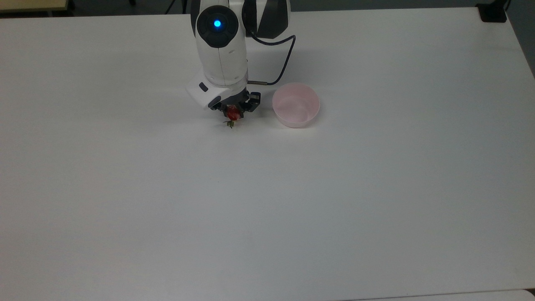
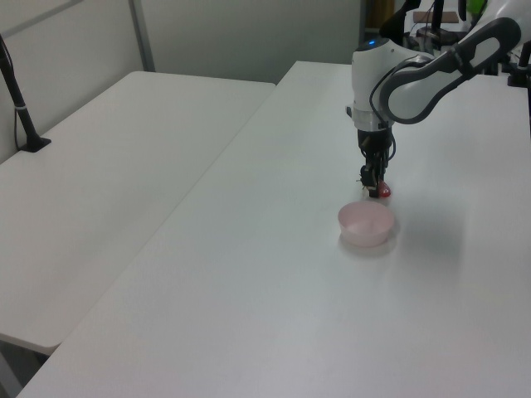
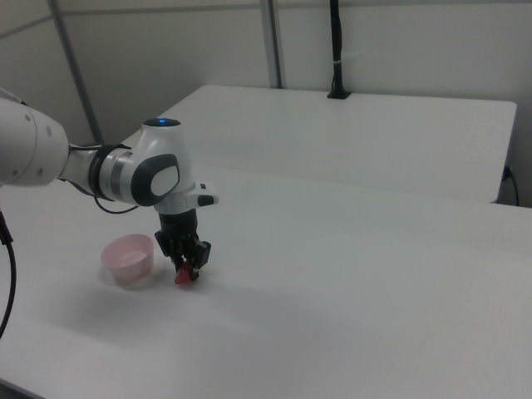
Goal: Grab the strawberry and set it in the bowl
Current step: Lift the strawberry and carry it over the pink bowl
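Fingers of the gripper are clenched round the strawberry, low over the table, with the empty bowl close by on the top view's right. Small, light and glossy, it probably slips; grasping across its red middle looks sensible.

A white table carries the bowl and the strawberry.

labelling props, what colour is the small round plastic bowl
Pale pink, plain smooth walls; the small round plastic bowl shows best in the top view.
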Controlling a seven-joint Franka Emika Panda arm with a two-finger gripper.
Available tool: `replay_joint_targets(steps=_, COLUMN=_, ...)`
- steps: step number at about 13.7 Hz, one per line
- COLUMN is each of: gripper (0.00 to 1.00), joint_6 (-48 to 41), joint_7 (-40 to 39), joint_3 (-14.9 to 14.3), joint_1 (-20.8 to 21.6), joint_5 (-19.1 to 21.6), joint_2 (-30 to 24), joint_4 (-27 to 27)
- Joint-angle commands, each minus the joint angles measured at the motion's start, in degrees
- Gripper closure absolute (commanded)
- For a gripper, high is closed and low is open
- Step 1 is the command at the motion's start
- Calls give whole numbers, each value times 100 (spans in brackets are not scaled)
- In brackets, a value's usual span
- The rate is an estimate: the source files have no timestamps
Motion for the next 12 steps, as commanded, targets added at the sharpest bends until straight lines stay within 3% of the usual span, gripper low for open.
replay_joint_targets(steps=1, gripper=100, joint_6=-486, joint_7=133, joint_3=89, joint_1=47, joint_5=-17, joint_2=-501, joint_4=-22)
replay_joint_targets(steps=6, gripper=100, joint_6=-1497, joint_7=264, joint_3=572, joint_1=56, joint_5=18, joint_2=-837, joint_4=627)
replay_joint_targets(steps=9, gripper=100, joint_6=-1455, joint_7=782, joint_3=933, joint_1=204, joint_5=-26, joint_2=-741, joint_4=795)
replay_joint_targets(steps=12, gripper=100, joint_6=-1428, joint_7=1072, joint_3=933, joint_1=530, joint_5=-87, joint_2=-556, joint_4=804)
